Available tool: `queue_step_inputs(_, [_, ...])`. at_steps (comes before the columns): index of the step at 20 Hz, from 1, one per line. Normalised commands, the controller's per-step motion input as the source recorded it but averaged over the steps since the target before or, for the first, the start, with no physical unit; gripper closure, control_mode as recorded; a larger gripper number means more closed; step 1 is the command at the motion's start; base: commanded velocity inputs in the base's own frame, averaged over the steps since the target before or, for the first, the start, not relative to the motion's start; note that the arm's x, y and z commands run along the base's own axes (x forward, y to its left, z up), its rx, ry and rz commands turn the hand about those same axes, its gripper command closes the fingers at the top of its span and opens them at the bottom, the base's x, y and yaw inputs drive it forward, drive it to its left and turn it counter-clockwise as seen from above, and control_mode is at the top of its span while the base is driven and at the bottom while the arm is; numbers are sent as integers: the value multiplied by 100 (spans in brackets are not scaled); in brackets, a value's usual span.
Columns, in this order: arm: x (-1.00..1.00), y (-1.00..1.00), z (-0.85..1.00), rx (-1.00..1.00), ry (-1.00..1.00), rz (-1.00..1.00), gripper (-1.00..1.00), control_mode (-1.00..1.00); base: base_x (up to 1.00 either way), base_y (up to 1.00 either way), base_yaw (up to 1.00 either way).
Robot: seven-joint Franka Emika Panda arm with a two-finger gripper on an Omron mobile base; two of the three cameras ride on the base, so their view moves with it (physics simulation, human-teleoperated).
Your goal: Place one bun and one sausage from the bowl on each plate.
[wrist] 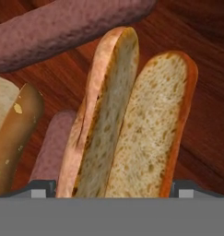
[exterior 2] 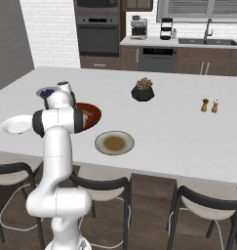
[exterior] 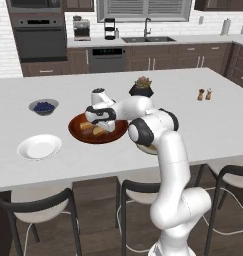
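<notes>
The arm is being reached down into the bowl, which is sitting on the white desk near its middle. The gripper is being held low over the food inside. In the hand view, a split bun is being seen very close up, its two soft halves lying side by side between the two dark fingers at the bottom. The fingers are being kept spread wide, one on each side of the bun — whether they are touching it cannot be told. A sausage is lying across the top of that view on the wooden bottom of the bowl, another sausage is lying just beside the bun, and a second bun is being seen at the left edge.

The white plate is resting on the desk to the left of the bowl, with nothing on it. The tan-centred plate is resting on the other side, also bare. A small bowl of blue berries is sitting behind the white plate — well apart from a dark potted plant and two little shakers farther back.
</notes>
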Motion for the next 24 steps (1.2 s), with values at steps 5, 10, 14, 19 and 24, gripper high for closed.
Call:
queue_step_inputs(5, [0, 0, 0, 0, 0, 0, 100, -100, 0, 0, 0])
queue_step_inputs(10, [-5, -2, 1, 0, 0, 0, 100, -100, 0, 0, 0])
queue_step_inputs(14, [-23, -39, 58, 0, -1, -7, 100, -100, 0, 0, 0])
queue_step_inputs(19, [-77, -93, 55, 0, 0, -1, 100, -100, 0, 0, 0])
queue_step_inputs(24, [-100, -100, 15, 0, 0, 12, 100, -100, 0, 0, 0])
